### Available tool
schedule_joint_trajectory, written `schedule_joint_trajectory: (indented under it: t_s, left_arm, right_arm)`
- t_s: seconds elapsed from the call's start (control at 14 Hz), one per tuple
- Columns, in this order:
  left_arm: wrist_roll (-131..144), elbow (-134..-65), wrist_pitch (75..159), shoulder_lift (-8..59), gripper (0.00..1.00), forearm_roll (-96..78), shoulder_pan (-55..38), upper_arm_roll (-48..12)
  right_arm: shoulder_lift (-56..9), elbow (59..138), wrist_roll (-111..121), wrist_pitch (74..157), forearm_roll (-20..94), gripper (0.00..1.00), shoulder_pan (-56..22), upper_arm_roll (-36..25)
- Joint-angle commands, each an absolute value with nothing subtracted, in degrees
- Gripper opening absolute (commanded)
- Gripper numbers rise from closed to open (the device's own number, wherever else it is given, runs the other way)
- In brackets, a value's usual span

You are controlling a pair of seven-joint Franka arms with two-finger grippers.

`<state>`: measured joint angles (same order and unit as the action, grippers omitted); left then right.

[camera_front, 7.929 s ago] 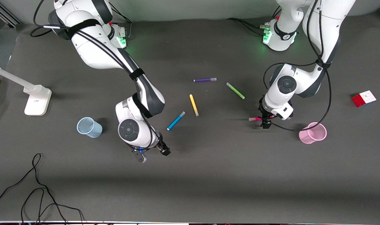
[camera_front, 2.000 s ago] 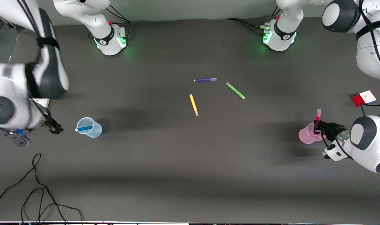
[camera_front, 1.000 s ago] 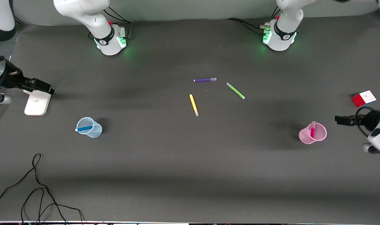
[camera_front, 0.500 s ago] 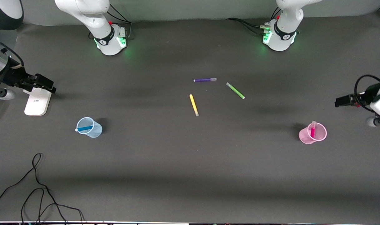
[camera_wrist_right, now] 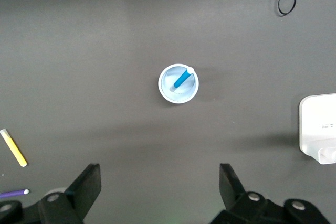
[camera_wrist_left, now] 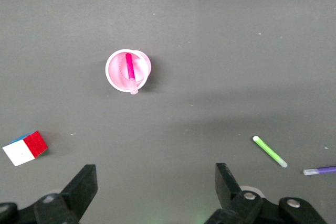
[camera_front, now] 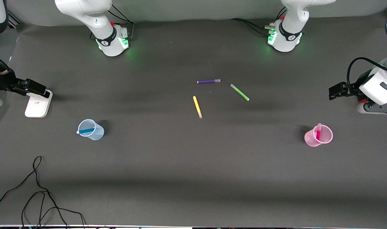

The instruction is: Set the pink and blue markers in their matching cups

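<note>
Left tool (camera_wrist_left: 152, 192) and right tool (camera_wrist_right: 160, 192) gape wide above the dark grey table (camera_front: 193, 178), holding nothing.

Magenta marker (camera_front: 318, 133) in pink cup (camera_front: 310, 139); blue marker (camera_front: 85, 130) in pale blue cup (camera_front: 98, 133)

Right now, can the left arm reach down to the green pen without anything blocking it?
Probably yes. The green pen lies alone on the table, apart from the purple pen, and the left gripper is open.
</note>
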<state>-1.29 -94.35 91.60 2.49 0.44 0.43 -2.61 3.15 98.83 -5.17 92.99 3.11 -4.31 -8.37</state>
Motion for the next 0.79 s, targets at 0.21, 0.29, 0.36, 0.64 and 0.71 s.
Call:
schedule_joint_trajectory:
  t_s: [0.21, 0.29, 0.36, 0.64, 0.71]
  left_arm:
    - [-1.4, -93.3, 89.5, 1.6, 1.0, -0.8, -0.5, -1.2]
    - [-1.4, -93.3, 89.4, 1.6, 1.0, -0.8, -0.6, -1.2]
    - [-1.4, -93.4, 89.3, 1.6, 1.0, -0.8, -0.6, -1.2]
    - [-1.1, -93.3, 89.3, 1.7, 1.0, -0.7, -0.7, -1.2]
    - [-1.1, -93.4, 89.4, 1.8, 1.0, -0.7, -0.6, -1.2]
  right_arm:
    - [2.5, 96.9, -3.6, 89.0, 6.0, 1.0, -6.9, -9.6]
    - [2.4, 96.4, -3.8, 89.0, 6.0, 1.0, -8.3, -11.3]
    - [2.4, 96.2, -3.8, 89.0, 6.0, 1.0, -9.7, -13.2]
    - [2.3, 96.0, -3.8, 89.0, 6.0, 1.0, -10.8, -14.1]
    - [2.3, 96.0, -4.1, 89.0, 6.1, 1.0, -10.8, -14.1]
